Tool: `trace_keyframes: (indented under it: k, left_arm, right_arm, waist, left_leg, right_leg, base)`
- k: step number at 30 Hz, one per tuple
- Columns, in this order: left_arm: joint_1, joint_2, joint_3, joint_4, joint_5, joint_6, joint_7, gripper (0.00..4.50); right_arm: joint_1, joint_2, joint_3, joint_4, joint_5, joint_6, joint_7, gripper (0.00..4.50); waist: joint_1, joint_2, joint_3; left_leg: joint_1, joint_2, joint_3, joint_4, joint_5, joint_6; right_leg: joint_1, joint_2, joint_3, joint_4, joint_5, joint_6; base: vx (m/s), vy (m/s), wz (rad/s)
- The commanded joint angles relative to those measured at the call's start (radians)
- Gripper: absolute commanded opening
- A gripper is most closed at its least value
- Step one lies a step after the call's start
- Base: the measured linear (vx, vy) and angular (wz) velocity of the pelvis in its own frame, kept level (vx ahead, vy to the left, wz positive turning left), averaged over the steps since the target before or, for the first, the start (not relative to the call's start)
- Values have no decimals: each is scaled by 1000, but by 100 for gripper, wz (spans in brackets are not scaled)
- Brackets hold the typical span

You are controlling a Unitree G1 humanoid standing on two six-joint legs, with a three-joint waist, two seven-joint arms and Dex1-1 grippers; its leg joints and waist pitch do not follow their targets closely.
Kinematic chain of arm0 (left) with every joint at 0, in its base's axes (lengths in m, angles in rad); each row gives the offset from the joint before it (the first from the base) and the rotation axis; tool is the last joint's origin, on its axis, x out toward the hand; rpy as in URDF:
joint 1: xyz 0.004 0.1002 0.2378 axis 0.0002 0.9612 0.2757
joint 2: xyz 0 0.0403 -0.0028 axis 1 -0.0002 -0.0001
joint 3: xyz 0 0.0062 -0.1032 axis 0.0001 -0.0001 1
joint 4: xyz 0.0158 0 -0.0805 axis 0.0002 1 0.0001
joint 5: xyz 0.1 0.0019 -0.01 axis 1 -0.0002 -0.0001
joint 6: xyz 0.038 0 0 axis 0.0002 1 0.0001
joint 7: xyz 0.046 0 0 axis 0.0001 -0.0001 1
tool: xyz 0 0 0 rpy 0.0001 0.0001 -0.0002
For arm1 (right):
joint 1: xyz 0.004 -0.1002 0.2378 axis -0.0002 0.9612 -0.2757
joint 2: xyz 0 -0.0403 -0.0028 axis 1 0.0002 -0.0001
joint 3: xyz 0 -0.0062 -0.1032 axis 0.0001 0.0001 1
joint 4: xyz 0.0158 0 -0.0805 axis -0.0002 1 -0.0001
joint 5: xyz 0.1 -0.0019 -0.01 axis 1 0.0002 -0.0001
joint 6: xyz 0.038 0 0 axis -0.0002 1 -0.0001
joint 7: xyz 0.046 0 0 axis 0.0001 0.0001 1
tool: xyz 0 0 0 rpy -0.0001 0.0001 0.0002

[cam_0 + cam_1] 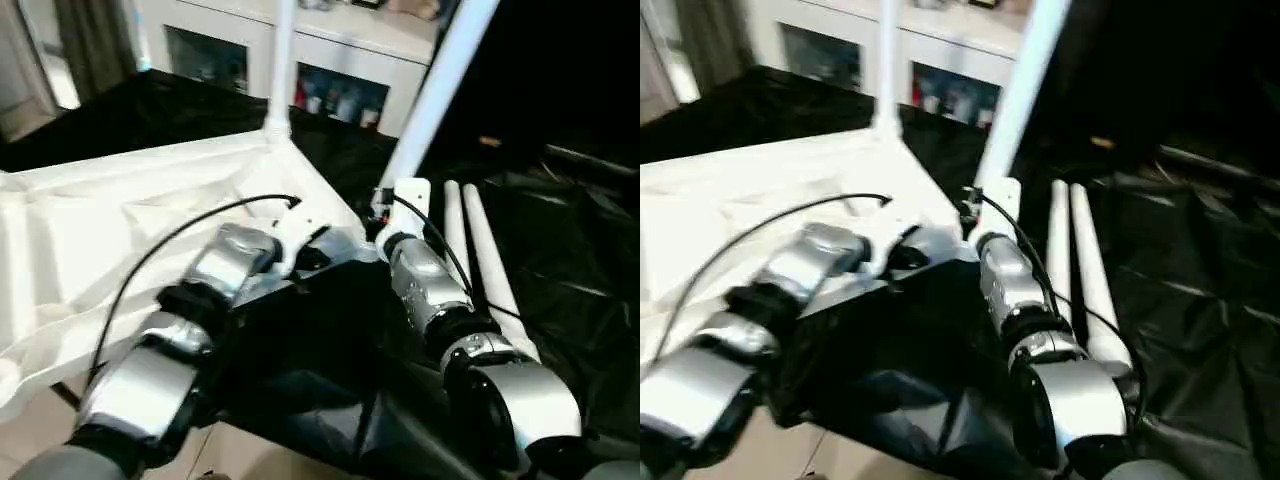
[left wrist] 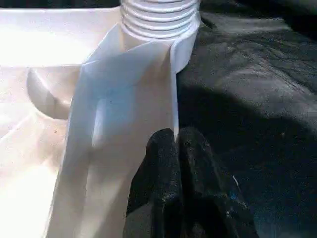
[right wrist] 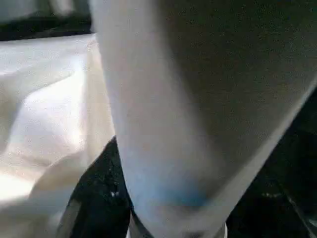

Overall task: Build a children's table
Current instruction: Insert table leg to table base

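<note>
The children's table top [image 1: 90,230] lies upside down at the left, ribbed side up. One white leg [image 1: 281,60] stands upright in its far corner socket [image 2: 161,20]. My left gripper [image 2: 176,135] is shut, its fingertips pressed against the top's rim just short of the socket at the near right corner. My right gripper [image 1: 393,205] is shut on a second leg [image 1: 440,75], which slants up and to the right at that corner. In the right wrist view this leg [image 3: 198,99] runs close along a black finger [image 3: 96,198]. Two more legs [image 1: 478,255] lie side by side on the cloth at the right.
A black cloth [image 1: 575,250] covers the ground under and to the right of the table top. A white cabinet with glass doors [image 1: 330,85] stands at the back. Light floor [image 1: 260,455] shows at the near edge.
</note>
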Motion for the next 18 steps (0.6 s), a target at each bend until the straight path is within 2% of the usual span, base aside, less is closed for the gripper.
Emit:
trace_keyframes:
  k: [1,2,3,5,7,10,12,14,18]
  left_arm:
    - [26,15,-49,-10,25,-4,-51,0]
    - [34,32,-55,-25,22,-12,-81,0]
    - [51,66,-66,-58,16,-39,-143,0]
    - [80,130,-84,-120,8,-54,-240,0]
    - [100,170,-92,-161,-1,-66,-303,0]
    - [127,223,-93,-212,-10,-111,-367,0]
    - [132,237,-87,-220,-18,-122,-386,0]
    - [136,252,-84,-223,-21,-134,-399,0]
    - [148,273,-78,-240,-33,-149,-424,0]
  right_arm:
    - [30,27,68,65,-34,91,159,191]
    - [32,12,84,64,-46,99,208,191]
    - [38,-16,112,60,-69,100,296,191]
    - [53,-67,159,51,-103,101,467,191]
    - [66,-98,185,40,-117,90,578,191]
    - [87,-138,214,21,-124,73,726,191]
    - [93,-149,219,13,-120,75,773,191]
    - [99,-158,224,8,-119,68,804,191]
    - [110,-171,231,-5,-111,63,855,191]
  waist:
    - [2,28,-38]
    - [2,29,-38]
    - [2,29,-38]
    - [-4,31,-40]
    - [-10,33,-39]
    - [-12,30,-40]
    - [-13,31,-42]
    - [-12,30,-42]
    - [-8,30,-43]
  left_leg:
    - [-21,26,-6,-71,-146,14]
    - [-14,27,-4,-68,-133,16]
    - [-14,27,-4,-68,-133,16]
    - [-19,31,-6,-67,-127,31]
    - [-13,33,-2,-65,-119,41]
    - [-7,34,1,-61,-85,58]
    - [-1,32,4,-59,-63,64]
    - [-1,30,6,-57,-49,68]
    - [2,31,7,-57,-56,69]
  right_leg:
    - [46,-80,40,-76,-69,-184]
    - [44,-82,40,-74,-39,-200]
    - [44,-82,40,-74,-39,-200]
    - [53,-82,40,-68,4,-227]
    - [49,-80,41,-65,47,-245]
    - [53,-80,40,-58,104,-276]
    - [51,-76,39,-55,136,-290]
    - [53,-75,39,-53,159,-297]
    - [54,-77,39,-53,153,-301]
  base:
    - [0,0,0]
    - [0,0,0]
    - [0,0,0]
    - [0,0,0]
    - [0,0,0]
    - [0,0,0]
    - [0,0,0]
    - [0,0,0]
    - [0,0,0]
